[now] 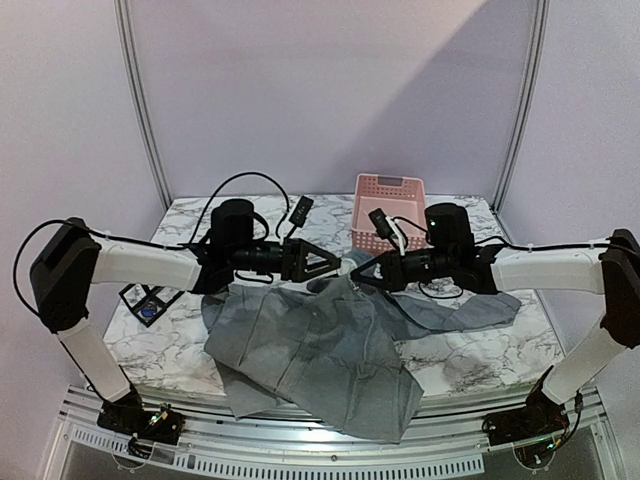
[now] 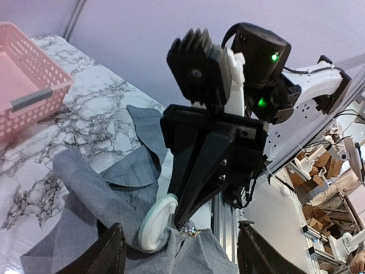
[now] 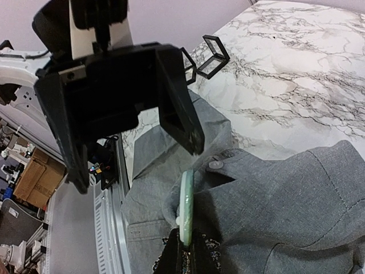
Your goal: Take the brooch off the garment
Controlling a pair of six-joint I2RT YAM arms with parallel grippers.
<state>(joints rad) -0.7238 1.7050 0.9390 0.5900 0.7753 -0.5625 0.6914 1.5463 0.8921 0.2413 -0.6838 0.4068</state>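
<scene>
The grey garment [image 1: 310, 350] lies spread over the marble table's front, with a fold lifted between the two grippers. The brooch [image 3: 186, 205] is a round pale green-white disc with a sparkly part, set against the lifted cloth. It also shows in the left wrist view [image 2: 157, 222]. My right gripper [image 3: 186, 260] is shut on the disc's edge; it shows in the top view [image 1: 357, 272] too. My left gripper [image 2: 182, 257] is open, with its fingers in the air near the brooch. In the top view it [image 1: 332, 264] faces the right gripper, tip to tip.
A pink basket [image 1: 388, 205] stands at the back of the table behind the right gripper. Small black-framed boxes [image 1: 145, 305] sit at the left, also in the right wrist view [image 3: 211, 48]. The garment hangs over the table's front rail [image 1: 300, 440].
</scene>
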